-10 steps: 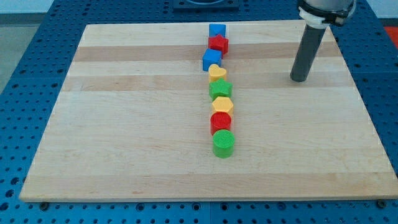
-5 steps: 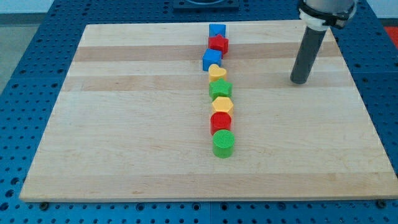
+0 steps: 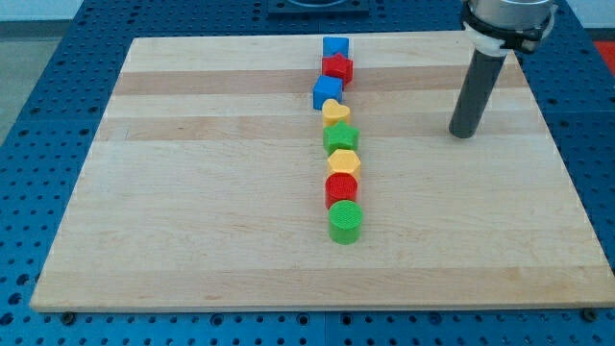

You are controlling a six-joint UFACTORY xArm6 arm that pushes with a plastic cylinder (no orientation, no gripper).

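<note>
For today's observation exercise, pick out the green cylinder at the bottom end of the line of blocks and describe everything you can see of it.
The green cylinder stands upright on the wooden board, its round top smooth, plastic-looking. It is the lowest block in the view's line, touching the red cylinder just above it. My tip is far off toward the view's upper right, touching no block.

My rod (image 3: pixel 476 93) is a plain dark grey cylinder, smooth down to my tip (image 3: pixel 465 133); above it, a white ring under a black collar.
</note>
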